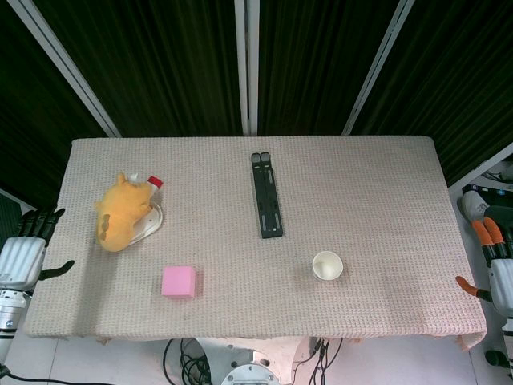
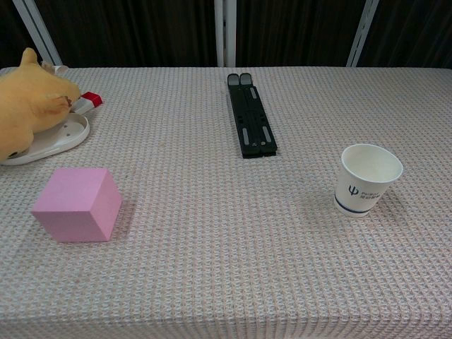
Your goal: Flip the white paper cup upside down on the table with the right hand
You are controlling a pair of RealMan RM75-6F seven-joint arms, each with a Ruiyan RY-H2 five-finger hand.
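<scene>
Woven beige cloth covered the table (image 1: 377,184) from edge to edge. Near its left side lay a yellow plush toy (image 1: 122,213), slumped over a white plate (image 2: 60,138), with a small red-and-white object (image 1: 154,183) touching its upper end. A black folded stand (image 1: 267,195) lay flat near the middle, running away from the robot. A pink cube (image 1: 178,281) sat close to the near edge, left of centre. The white paper cup (image 1: 327,265) stood upright, mouth up, right of centre toward the near edge, well apart from the stand and the cube; the chest view showed a blue mark and band on its side.

The left hand (image 1: 24,255) hung off the table's left edge, fingers apart, holding nothing. The right hand (image 1: 495,261) sat off the right edge, largely cut by the frame, holding nothing visible; it was open, its thumb apart from its fingers.
</scene>
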